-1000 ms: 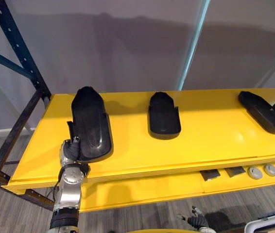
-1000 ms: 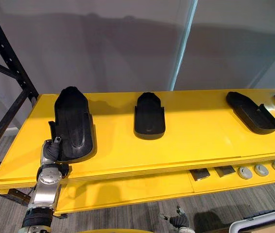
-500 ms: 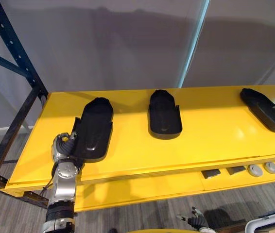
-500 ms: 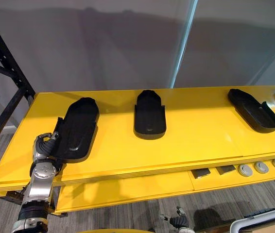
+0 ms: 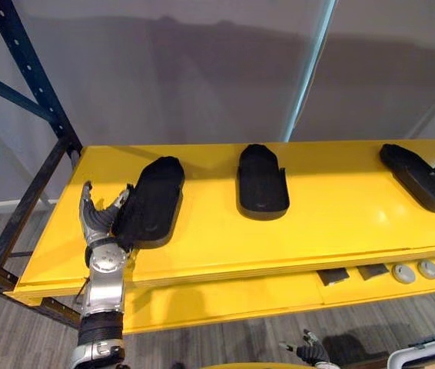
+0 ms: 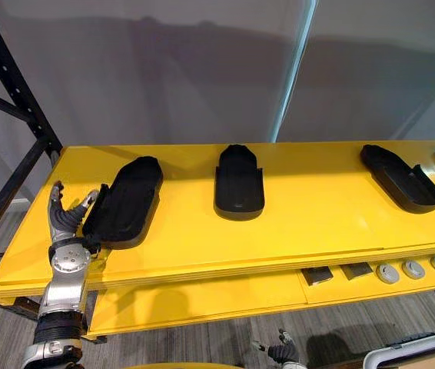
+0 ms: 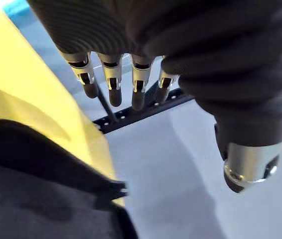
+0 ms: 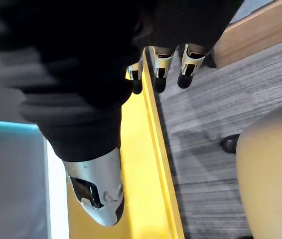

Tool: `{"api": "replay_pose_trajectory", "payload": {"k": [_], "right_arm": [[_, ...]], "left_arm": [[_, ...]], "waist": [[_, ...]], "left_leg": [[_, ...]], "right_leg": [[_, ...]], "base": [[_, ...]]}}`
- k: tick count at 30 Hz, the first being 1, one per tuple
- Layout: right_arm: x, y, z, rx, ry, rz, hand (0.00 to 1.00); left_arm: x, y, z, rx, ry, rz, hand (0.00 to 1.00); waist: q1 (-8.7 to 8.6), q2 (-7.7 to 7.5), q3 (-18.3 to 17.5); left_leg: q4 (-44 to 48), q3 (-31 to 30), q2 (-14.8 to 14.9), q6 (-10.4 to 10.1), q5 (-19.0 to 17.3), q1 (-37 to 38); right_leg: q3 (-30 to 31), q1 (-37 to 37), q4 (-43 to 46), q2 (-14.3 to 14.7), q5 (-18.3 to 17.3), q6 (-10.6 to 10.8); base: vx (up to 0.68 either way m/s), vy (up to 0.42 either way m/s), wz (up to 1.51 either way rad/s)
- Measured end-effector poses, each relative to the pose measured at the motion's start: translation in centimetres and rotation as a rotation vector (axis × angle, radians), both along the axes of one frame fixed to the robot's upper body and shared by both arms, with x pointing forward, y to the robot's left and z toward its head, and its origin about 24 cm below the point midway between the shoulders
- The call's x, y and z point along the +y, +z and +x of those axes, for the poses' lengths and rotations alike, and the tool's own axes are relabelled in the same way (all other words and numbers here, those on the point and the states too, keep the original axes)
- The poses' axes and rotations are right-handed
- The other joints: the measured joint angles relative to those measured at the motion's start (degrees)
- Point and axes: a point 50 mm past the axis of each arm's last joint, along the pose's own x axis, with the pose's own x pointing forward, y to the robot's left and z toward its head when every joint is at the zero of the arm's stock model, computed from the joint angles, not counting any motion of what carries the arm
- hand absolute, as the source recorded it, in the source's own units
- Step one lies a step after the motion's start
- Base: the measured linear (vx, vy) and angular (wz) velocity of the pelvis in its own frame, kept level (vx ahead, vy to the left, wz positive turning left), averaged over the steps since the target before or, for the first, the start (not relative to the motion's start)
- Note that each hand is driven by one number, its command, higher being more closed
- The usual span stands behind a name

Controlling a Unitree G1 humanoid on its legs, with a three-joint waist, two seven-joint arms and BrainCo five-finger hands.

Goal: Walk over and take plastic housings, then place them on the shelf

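Shelving in bright yellow (image 5: 340, 207) spans the head views, its top tier carried at the robot's left by a dark blue rack upright (image 5: 29, 73). Three black plastic housings lie on that tier, well apart. The left housing (image 5: 152, 201) lies flat near the front edge, the middle housing (image 5: 262, 181) sits further back, and the right housing (image 5: 419, 177) lies angled toward the far end.

The left hand (image 5: 98, 219) stands just beside the left housing's near corner with its fingers (image 7: 113, 87) straight and spread, holding nothing. Whether the thumb brushes the shell I cannot tell. The right hand (image 5: 310, 354) hangs low in front of the shelf, its fingers relaxed and empty. Small grey round parts (image 5: 417, 269) sit on the lower tier.

Each housing looks like a stiff moulded shell: long, hollow, rounded at one end and squared off at the other, with low side walls. I judge it light for its size and unlikely to break. Its smooth skin probably offers little friction, and the thin walls may flex under a hard squeeze. The best hold would be across the narrow width near mid-length, thumb on one side wall and fingers on the other. Gripped at one end alone, the long shell would likely droop or twist out.
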Motion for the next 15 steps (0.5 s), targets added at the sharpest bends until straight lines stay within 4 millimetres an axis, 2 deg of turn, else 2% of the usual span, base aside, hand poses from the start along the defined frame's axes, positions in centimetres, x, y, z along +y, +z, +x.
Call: {"api": "replay_pose_trajectory", "payload": {"k": [2,6,8,10,11,15], "right_arm": [[0.0,0.0,0.0,-0.001,-0.002,-0.001,0.0],[0.2,0.0,0.0,-0.003,-0.005,0.001,0.0],[0.4,0.1,0.2,-0.016,-0.012,0.005,0.0],[0.5,0.2,0.5,-0.027,-0.013,0.005,0.0],[0.6,0.3,0.7,-0.037,-0.014,0.005,0.0],[0.8,0.6,1.0,-0.062,-0.02,0.0,0.0]], "left_arm": [[-1.8,2.3,-0.3,-0.128,-0.049,0.017,0.0],[-4.1,5.1,-1.6,-0.282,-0.134,0.053,0.0],[-5.3,6.2,-3.5,-0.367,-0.156,0.061,0.0],[-5.6,6.6,-5.2,-0.403,-0.153,0.073,0.0],[-5.4,6.5,-6.3,-0.403,-0.138,0.092,1.0],[-5.0,5.1,-8.7,-0.334,-0.105,0.121,1.0]], "waist": [[-0.04,-0.32,0.2],[-0.02,-0.51,0.9],[-0.02,-0.12,1.2],[0.09,0.1,1.4],[0.22,0.15,1.4],[0.53,0.28,1.5]], "left_leg": [[0.4,-0.2,0.0,0.0,0.0,-0.1],[2.9,-0.8,0.2,0.4,-1.1,-1.4],[4.5,-1.3,0.2,0.5,-2.0,-2.2],[5.8,-1.6,0.4,0.5,-3.0,-2.6],[7.2,-1.6,0.8,0.5,-4.0,-3.0],[10.6,-1.8,1.1,0.9,-6.9,-4.0]], "right_leg": [[-0.1,0.3,0.0,0.0,0.3,0.2],[-0.5,0.8,-0.1,-0.1,0.2,0.2],[-1.2,1.0,-0.1,-0.3,0.1,0.4],[-1.6,1.5,-0.1,-0.7,0.0,0.5],[-1.8,2.0,-0.1,-0.7,-0.1,0.7],[-2.3,2.9,0.2,-0.9,-0.7,1.2]], "base": [[0.0,-0.001,0.02],[0.02,0.002,0.07],[0.05,-0.005,0.1],[0.05,0.012,0.14],[0.04,0.02,0.12],[0.02,0.011,0.09]]}}
